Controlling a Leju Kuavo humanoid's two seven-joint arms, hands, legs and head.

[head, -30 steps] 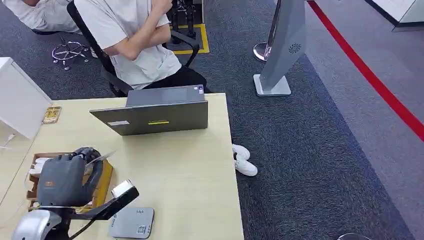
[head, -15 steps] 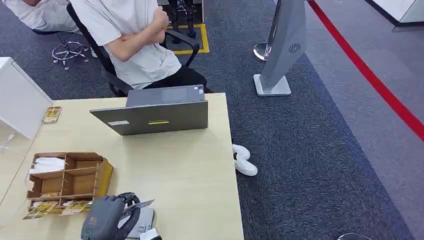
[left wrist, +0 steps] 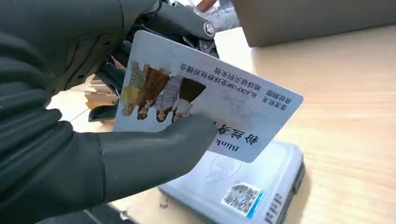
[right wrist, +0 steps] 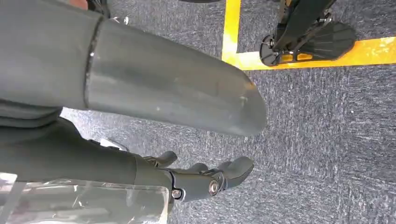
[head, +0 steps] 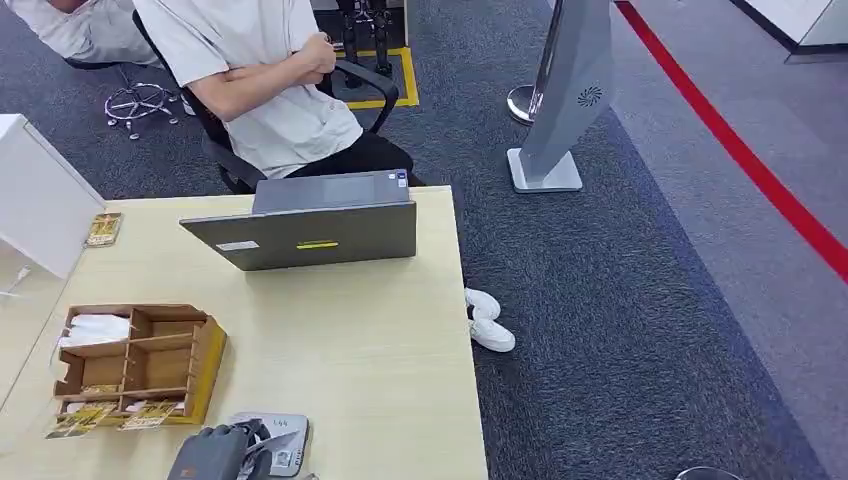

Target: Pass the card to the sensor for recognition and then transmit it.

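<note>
The card (left wrist: 205,100) is pinched by the left hand (head: 215,455) and has been carried from the box (head: 140,360) at 11 o'clock down over the sensor (left wrist: 247,186). Recognition can now be expected. The right hand (right wrist: 205,179) hangs with fingers apart, holding nothing.

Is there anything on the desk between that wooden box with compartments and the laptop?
No. In the head view, the stretch of table between the wooden organizer and the laptop is bare wood.
</note>
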